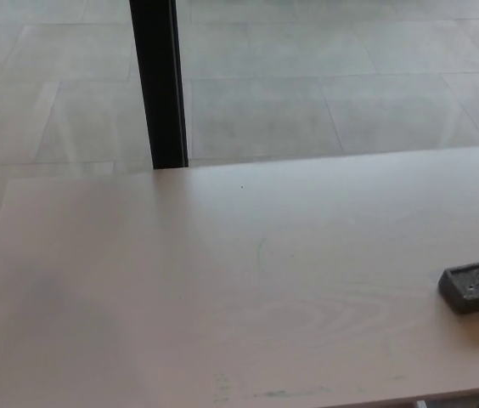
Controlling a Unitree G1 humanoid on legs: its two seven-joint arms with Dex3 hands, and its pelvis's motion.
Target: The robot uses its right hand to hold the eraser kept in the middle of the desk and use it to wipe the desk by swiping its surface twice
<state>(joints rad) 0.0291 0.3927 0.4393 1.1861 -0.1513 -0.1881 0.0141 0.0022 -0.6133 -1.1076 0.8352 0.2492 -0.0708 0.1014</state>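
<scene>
Eraser is seen lying flat on the pale table at the right edge of the frame, partly cut off. Neither hand is in view, so their state cannot be told; nothing is held. A black post stands beyond the table's far edge, upper left. Faint marks are noted near the lower edge. Risk judged: with the eraser so near the frame's right margin, a reach could be misjudged and the eraser nudged farther off.
</scene>
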